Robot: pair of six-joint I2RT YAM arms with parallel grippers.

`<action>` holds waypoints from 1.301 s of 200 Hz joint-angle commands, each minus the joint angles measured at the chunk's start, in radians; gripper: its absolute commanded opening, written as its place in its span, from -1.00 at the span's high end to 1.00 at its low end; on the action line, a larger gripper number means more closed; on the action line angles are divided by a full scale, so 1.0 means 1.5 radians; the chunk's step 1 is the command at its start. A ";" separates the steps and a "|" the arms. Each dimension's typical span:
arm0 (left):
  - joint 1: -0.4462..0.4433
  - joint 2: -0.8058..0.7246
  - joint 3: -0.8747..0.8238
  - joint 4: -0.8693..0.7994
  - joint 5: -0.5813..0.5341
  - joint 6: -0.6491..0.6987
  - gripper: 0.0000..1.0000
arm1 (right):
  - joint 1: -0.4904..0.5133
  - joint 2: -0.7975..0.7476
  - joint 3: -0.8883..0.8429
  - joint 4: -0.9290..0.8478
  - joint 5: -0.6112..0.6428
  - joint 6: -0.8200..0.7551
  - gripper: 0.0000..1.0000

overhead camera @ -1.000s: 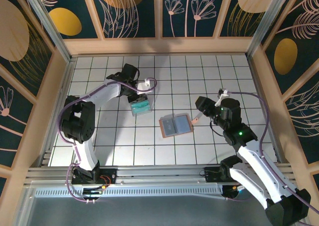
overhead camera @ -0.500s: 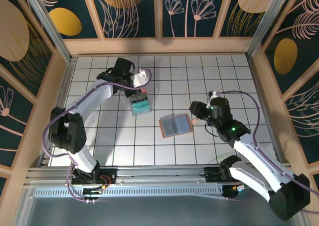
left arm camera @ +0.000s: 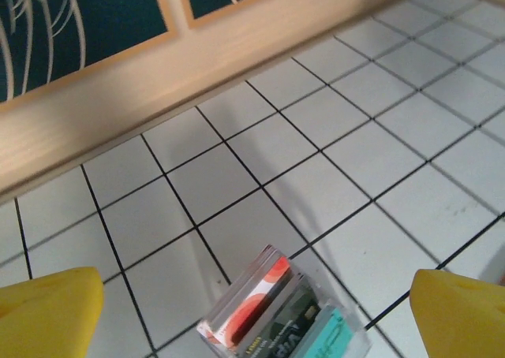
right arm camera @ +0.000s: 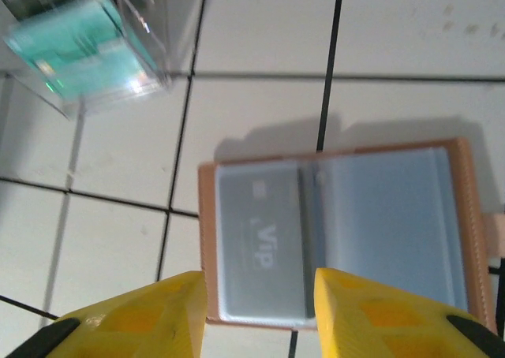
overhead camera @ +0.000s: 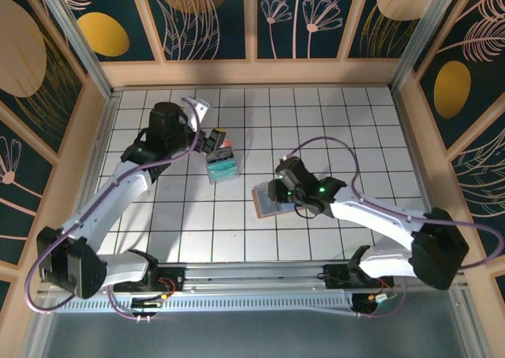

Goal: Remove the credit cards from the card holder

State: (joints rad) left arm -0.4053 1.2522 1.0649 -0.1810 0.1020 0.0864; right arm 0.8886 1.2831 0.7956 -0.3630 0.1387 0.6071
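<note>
The card holder (right arm camera: 371, 224) lies open and flat on the tiles, blue-grey inside an orange-tan border (overhead camera: 263, 206). A grey card marked VIP (right arm camera: 260, 240) sits in its left pocket. My right gripper (right arm camera: 260, 303) hovers over the holder's near edge, open, its yellow fingers (right arm camera: 134, 318) straddling the VIP pocket with nothing clamped; from above it (overhead camera: 274, 194) covers most of the holder. My left gripper (left arm camera: 256, 315) stands wide open above a clear box (left arm camera: 280, 315) holding a red-and-white card, a dark card and a teal card. From above it (overhead camera: 215, 143) is just left of that box (overhead camera: 222, 167).
The wooden back wall (left arm camera: 197, 66) runs close behind the clear box. That box (right arm camera: 87, 42) sits about one tile up and left of the holder. A pale tab (right arm camera: 493, 224) sticks out from the holder's right edge. White tiles (overhead camera: 347, 129) stretch to the right.
My left gripper opened wide and drew back left from the clear box. The right arm swung left, from beside the holder's right edge to over it, its jaws narrowing a little.
</note>
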 commanded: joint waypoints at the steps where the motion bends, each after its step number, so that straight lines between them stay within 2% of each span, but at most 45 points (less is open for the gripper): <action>1: 0.004 -0.043 -0.057 0.078 -0.055 -0.175 -0.98 | 0.025 0.052 0.031 -0.052 0.030 -0.006 0.18; 54: 0.004 -0.105 -0.193 0.111 -0.159 -0.328 -0.98 | 0.048 0.157 0.057 -0.034 0.032 -0.010 0.05; 113: 0.004 -0.160 -0.246 0.118 -0.271 -0.383 -0.98 | 0.052 0.219 0.081 -0.022 0.032 -0.024 -0.13; 187: 0.004 -0.178 -0.262 0.130 -0.260 -0.376 -0.98 | 0.052 0.247 0.083 -0.004 0.007 -0.030 -0.20; 260: 0.004 -0.168 -0.246 0.120 -0.268 -0.373 -0.98 | 0.071 0.214 0.117 -0.069 0.051 -0.015 -0.22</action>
State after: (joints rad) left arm -0.4053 1.0054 0.6804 -0.0151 -0.2745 -0.4622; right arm 0.9695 1.6375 0.9207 -0.4107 0.1650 0.5747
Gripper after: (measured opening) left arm 0.988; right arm 0.608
